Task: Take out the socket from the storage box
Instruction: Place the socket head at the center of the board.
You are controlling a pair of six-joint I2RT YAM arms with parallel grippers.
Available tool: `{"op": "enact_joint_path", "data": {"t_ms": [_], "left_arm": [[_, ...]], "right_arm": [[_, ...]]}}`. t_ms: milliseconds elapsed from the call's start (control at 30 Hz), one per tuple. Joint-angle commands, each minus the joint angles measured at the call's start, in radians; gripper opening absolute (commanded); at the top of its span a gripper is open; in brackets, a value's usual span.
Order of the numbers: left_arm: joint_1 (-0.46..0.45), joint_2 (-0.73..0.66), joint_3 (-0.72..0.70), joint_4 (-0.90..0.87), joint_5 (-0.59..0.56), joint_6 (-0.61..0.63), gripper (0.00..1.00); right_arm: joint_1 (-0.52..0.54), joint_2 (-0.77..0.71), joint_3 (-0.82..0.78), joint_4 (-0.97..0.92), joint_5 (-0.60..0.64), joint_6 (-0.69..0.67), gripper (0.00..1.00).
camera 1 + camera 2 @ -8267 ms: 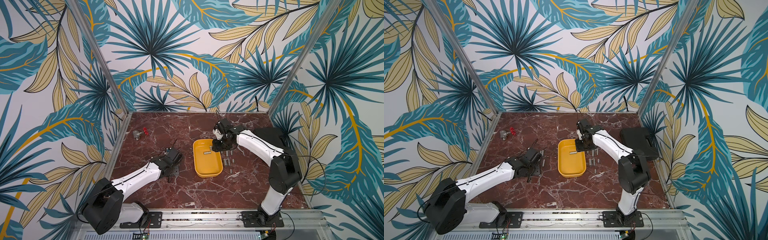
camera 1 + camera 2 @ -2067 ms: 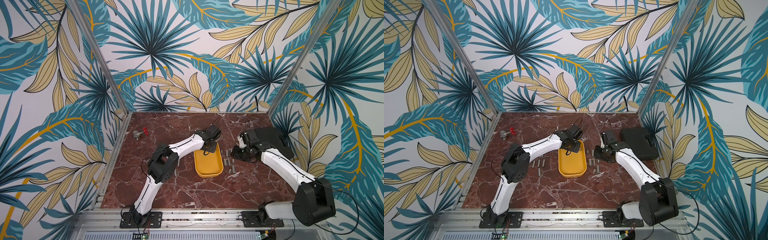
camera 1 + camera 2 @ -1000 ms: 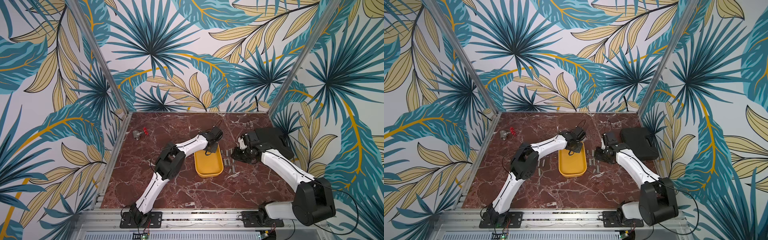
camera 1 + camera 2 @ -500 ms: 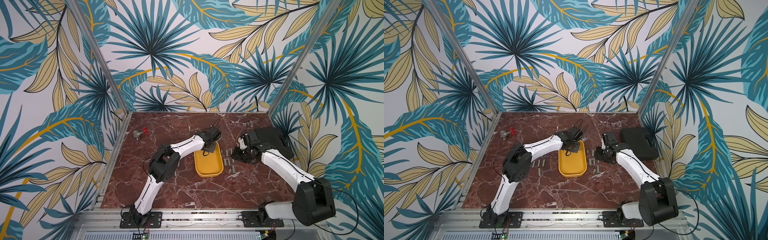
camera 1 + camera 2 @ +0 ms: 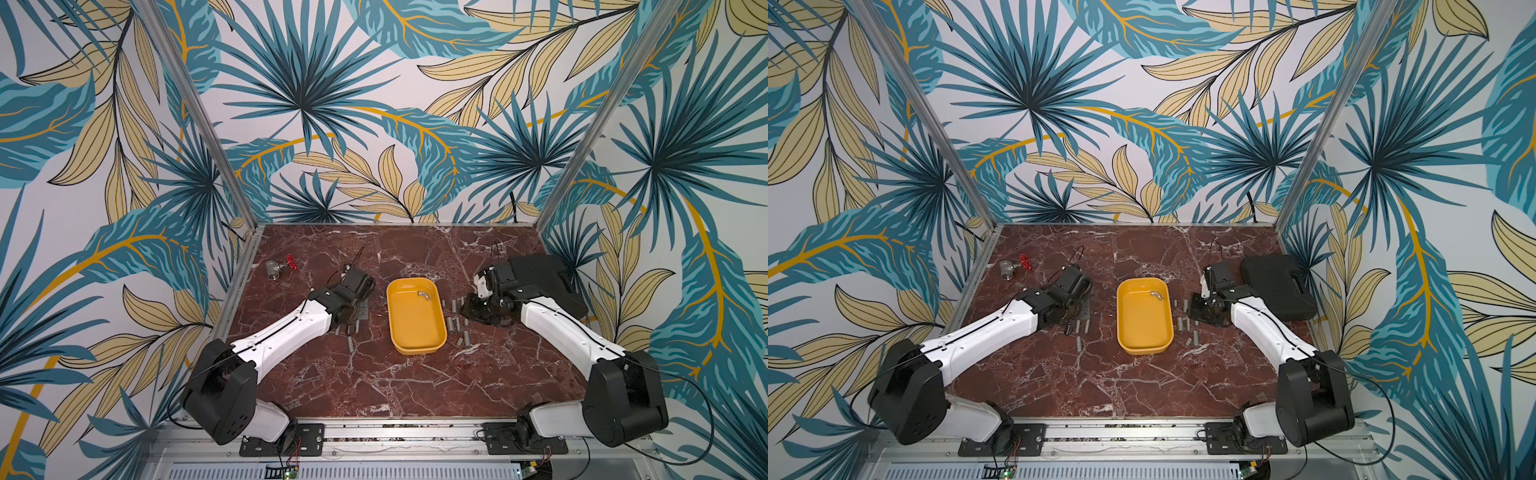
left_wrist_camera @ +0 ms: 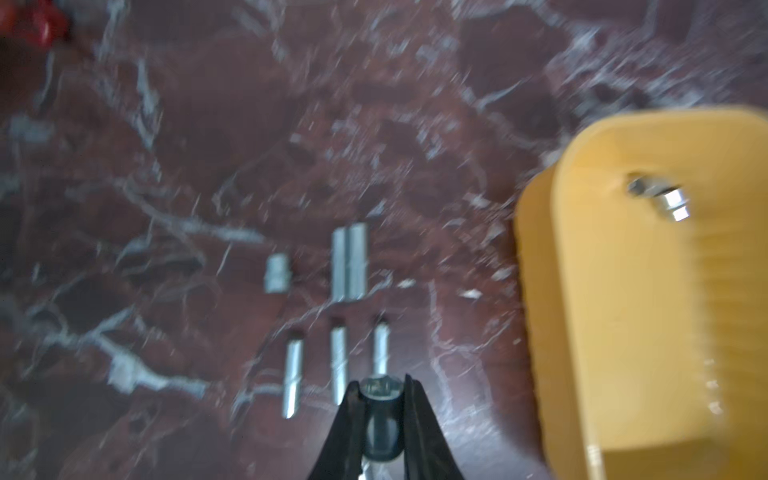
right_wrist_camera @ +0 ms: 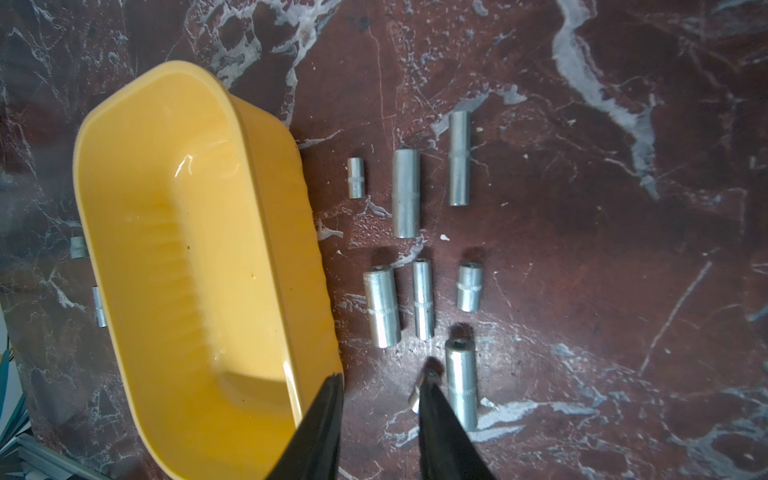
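Carrying a socket (image 6: 380, 388) away from the storage box (image 5: 415, 332) is the step in hand: my left jaws are pinched almost shut on its sides, the yellow box just off to one side of them and a row of sockets (image 6: 338, 361) on the bench (image 5: 374, 382) right ahead of the tips. Next, I judge, I must lower it into a free spot by that row and let go gently so it does not roll. My right jaws stand partly open, holding nothing, the box's rim just beside one tip; one metal piece (image 5: 423, 295) lies inside the box.
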Motion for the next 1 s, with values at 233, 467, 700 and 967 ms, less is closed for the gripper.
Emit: {"op": "enact_joint_path", "data": {"t_ms": [233,467,700,967], "left_arm": [[0.047,-0.112,-0.264,0.031,0.045,-0.133,0.13],[0.066,-0.02,-0.288,0.096,0.092,-0.111,0.13],[0.068,0.027,-0.258,0.116,0.104,-0.094,0.13],[0.07,0.036,-0.262,0.114,0.101,-0.094,0.16]], "right_arm": [[-0.001,0.034,-0.007,0.03,-0.043,0.02,0.33],[-0.001,0.029,-0.012,0.024,-0.045,0.017,0.33],[-0.002,0.026,-0.014,0.024,-0.043,0.017,0.33],[-0.001,0.028,-0.012,0.023,-0.045,0.016,0.33]]}}
